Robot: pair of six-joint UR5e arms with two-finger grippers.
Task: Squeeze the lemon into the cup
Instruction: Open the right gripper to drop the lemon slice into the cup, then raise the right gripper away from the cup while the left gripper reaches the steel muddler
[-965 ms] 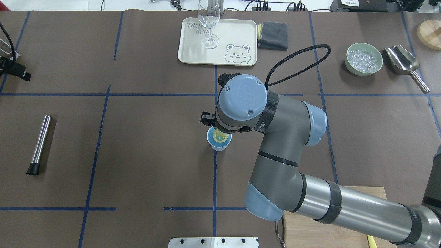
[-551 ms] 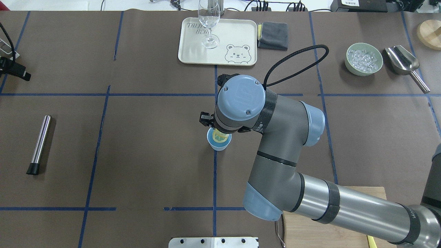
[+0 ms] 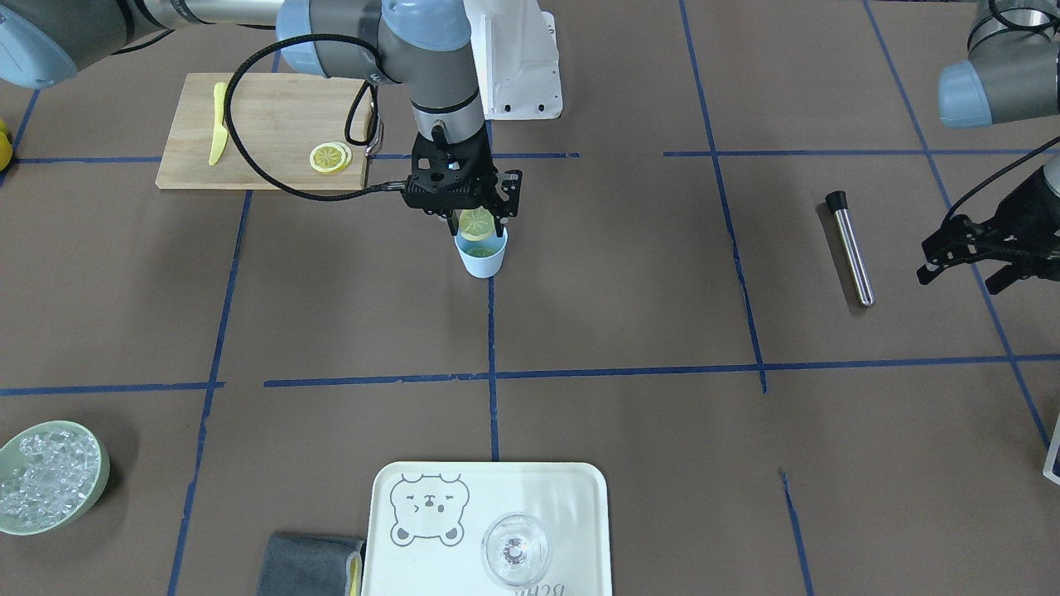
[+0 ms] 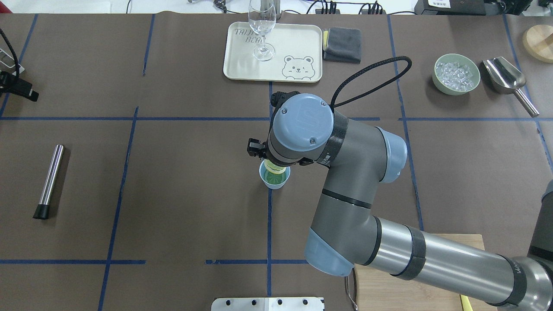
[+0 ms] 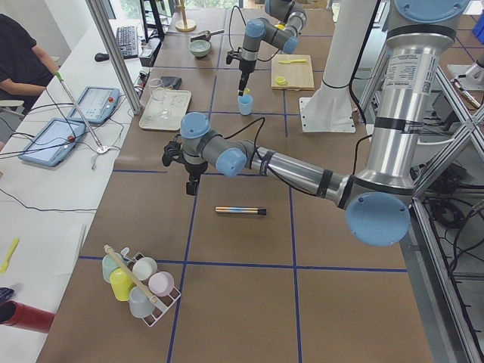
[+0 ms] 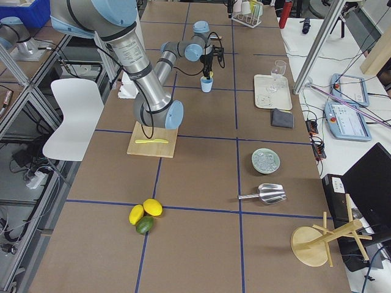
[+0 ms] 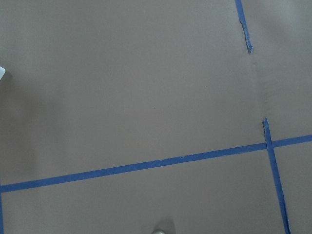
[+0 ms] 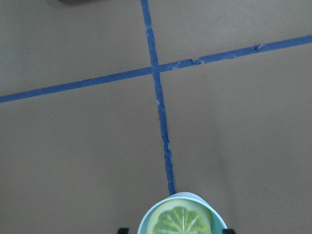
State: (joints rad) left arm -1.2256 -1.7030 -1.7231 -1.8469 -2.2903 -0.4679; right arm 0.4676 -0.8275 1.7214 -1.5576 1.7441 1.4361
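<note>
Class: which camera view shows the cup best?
Front-facing: the cup shows wall and rim. Overhead, the right arm hides part of its mouth; the right wrist view cuts it off; side views show it tiny; left wrist, nothing.

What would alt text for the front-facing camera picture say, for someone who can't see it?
The robot's right gripper is letting go of a thin round yellow lemon slice just above a small pale-blue plastic cup, in the middle of a brown table gridded with blue tape. A wooden cutting board with more lemon slices and a yellow plastic knife lies at upper left.
</note>
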